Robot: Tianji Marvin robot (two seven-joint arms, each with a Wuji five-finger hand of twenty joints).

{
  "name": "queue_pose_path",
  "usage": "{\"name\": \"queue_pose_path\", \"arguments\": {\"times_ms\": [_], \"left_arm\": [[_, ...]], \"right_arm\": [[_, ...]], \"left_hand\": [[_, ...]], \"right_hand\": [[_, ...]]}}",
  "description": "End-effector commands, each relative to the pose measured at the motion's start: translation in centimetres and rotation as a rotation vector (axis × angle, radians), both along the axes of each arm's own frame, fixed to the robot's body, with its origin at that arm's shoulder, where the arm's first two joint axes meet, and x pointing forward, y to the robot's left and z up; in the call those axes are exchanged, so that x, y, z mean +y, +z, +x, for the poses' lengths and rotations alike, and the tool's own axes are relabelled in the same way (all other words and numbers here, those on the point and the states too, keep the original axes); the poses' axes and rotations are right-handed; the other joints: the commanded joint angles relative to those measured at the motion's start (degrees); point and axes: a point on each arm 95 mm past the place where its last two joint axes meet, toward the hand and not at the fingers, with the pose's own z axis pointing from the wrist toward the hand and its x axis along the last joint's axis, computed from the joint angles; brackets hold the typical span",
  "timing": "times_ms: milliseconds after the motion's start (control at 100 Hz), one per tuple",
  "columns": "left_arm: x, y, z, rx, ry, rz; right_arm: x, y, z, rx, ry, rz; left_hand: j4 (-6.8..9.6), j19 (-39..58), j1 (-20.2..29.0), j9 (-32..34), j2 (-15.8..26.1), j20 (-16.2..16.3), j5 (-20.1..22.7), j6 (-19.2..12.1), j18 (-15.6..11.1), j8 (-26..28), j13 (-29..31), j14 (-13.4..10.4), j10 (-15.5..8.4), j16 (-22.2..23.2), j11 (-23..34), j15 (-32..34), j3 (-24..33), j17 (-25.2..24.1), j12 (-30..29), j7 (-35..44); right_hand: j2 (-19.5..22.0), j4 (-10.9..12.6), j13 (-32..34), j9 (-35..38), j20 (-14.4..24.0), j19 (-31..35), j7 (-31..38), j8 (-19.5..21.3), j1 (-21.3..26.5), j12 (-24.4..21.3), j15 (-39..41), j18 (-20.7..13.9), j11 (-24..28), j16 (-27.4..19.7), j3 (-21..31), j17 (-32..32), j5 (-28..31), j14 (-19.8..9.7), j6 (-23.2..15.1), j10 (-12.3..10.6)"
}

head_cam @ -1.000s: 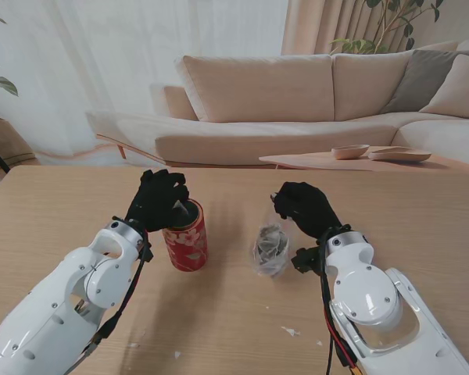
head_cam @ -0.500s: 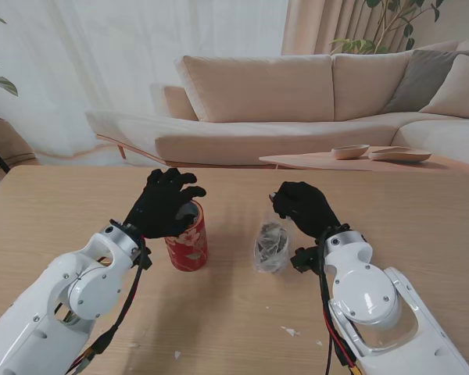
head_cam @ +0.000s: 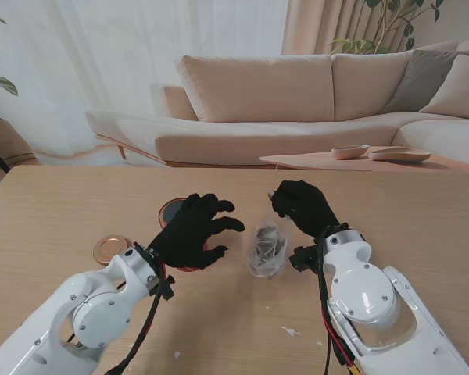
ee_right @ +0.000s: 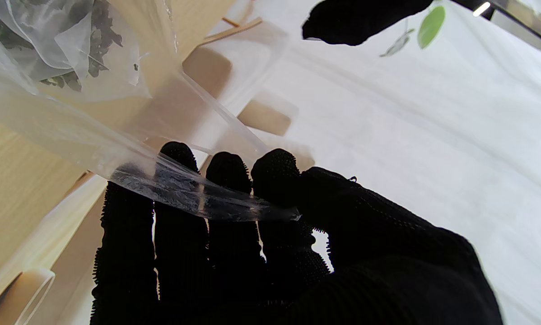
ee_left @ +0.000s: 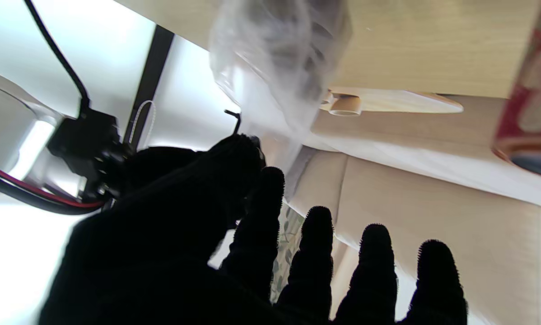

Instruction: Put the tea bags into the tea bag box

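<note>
Bag edge between right hand fingers, wrist-view only.

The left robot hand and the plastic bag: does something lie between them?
No. In the stand view, only bare table separates the left robot hand from the plastic bag.

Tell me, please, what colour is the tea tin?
The tea tin is red with a pale floral pattern, clearest in the left wrist view.
</note>
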Motion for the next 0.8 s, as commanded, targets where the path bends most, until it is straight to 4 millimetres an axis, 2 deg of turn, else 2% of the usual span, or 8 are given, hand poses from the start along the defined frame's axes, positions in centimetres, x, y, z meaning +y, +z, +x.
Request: {"name": "queue_pose_path", "arguments": {"times_ms": [0,100,290,480,790], "left_arm": [[-1.2,-0.5,-0.5,0.025,-0.012,-0.007],[-2.4,-1.2,-0.5,0.052,-0.005,-0.009],[-4.3,-2.4,0.0,0.105,0.022,-0.021],[-5.6,-3.1,0.7,0.120,0.053,-0.030],[-6.6,-3.8,1.7,0.094,0.098,-0.012]], "right_arm": [[0.5,0.0,-0.3,0.005,0.011,0.017],[0.6,0.0,-0.5,-0.006,0.013,0.019],[0.8,0.0,-1.0,-0.029,0.009,0.011],[0.9,0.0,-1.3,-0.045,0.003,0.006],[1.3,-0.2,-1.7,-0.040,0.019,0.019]], "left_hand": [[0.06,-1.01,0.41,-0.84,-0.84,-0.45,-0.23,-1.70,0.01,0.63,-1.38,0.10,-1.29,-0.33,-0.04,0.65,1.19,-0.21,-0.26,0.59],[-0.01,-0.95,0.24,-1.56,-0.42,-0.39,-2.75,-3.17,-0.57,-2.51,-1.76,-0.21,-2.07,-0.70,-1.11,0.00,0.84,-0.79,-1.31,-2.88],[0.07,-0.91,-0.20,-1.78,0.02,-0.27,-5.18,-2.94,-1.17,-6.52,-2.18,-0.40,-2.32,0.36,-3.36,-1.29,0.28,-1.38,-1.74,-5.97],[0.16,-1.00,-0.07,-2.20,0.79,-0.41,-6.35,-1.89,-1.44,-7.12,-2.45,-0.65,-2.58,0.77,-4.12,-1.70,0.64,-1.33,-1.55,-6.12],[0.32,-0.69,2.15,-2.18,2.24,-0.10,-5.77,-0.96,-1.54,-7.37,-2.29,-0.64,-2.31,1.83,-4.14,-1.37,0.89,-1.37,-0.55,-4.97]], "right_hand": [[1.07,0.48,1.45,-0.07,0.23,2.73,1.72,-0.22,0.09,0.51,1.29,-0.13,1.55,0.57,0.43,0.36,0.02,-0.76,-1.99,-0.22],[1.11,0.50,1.48,-0.01,0.25,2.78,1.73,-0.21,0.08,0.51,1.30,-0.11,1.57,0.58,0.43,0.42,0.04,-0.80,-2.05,-0.23],[1.11,0.52,1.58,0.08,0.27,2.83,1.70,-0.24,0.05,0.51,1.34,-0.12,1.57,0.59,0.46,0.54,0.08,-0.80,-2.00,-0.20],[1.09,0.54,1.75,0.19,0.26,2.88,1.73,-0.23,-0.04,0.51,1.37,-0.13,1.60,0.58,0.54,0.68,0.15,-0.85,-2.11,-0.21],[1.01,0.51,1.77,0.27,0.26,2.94,1.67,-0.32,-0.13,0.49,1.38,-0.03,1.62,0.58,0.68,0.73,0.15,-0.75,-2.15,-0.16]]}}
